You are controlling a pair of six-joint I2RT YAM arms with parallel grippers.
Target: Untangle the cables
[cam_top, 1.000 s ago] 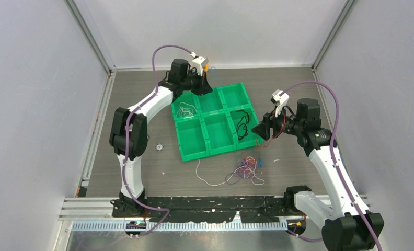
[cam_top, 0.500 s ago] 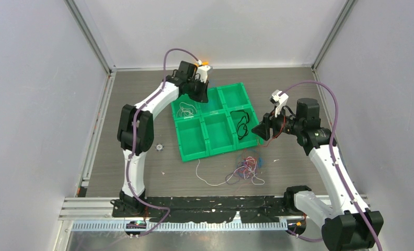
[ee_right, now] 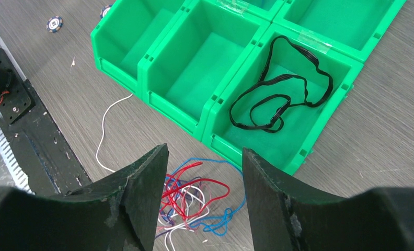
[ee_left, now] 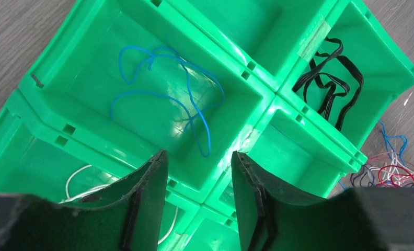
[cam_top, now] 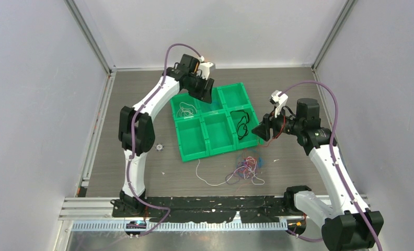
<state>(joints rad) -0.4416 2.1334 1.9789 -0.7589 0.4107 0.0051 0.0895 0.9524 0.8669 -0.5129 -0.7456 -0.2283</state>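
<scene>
Six compartments, two rows of three, make up the green moulded plastic tray (cam_top: pixel 193 137), glossy, with thin straight walls, set a little askew on the matte wood-grain table (cam_top: pixel 131 104). Left of the tray, apart from it, lies a small round disc (cam_top: pixel 159 148) with bare table around it. The left gripper (cam_top: pixel 205 94) hangs over the far row at the middle bin, and its black curved fingers stand moderately spread with only air between them. The white cable (cam_top: pixel 185 111) is coiled loosely in the far left bin. The left wrist view shows the blue cable (ee_left: pixel 165 97) looping over the floor of the bin below the gripper (ee_left: pixel 198 157); the top view does not resolve it. The black cable (cam_top: pixel 241 123) lies in flat, ribbon-like loops in the near right bin, clearest in the right wrist view (ee_right: pixel 278 99). In front of the tray a loose white wire (cam_top: pixel 205 178) curves alone over open table. Right of it sits the tangle (cam_top: pixel 246 168), near the tray's front right corner: red, blue, white and purple strands knotted together, its colours plainer from the right wrist (ee_right: pixel 194 201). The right gripper (cam_top: pixel 261 130) hovers by the tray's right edge, beside the near right bin, with fingers parted about as far and nothing in them (ee_right: pixel 204 151). Open floor runs from the tangle to the near rail
</scene>
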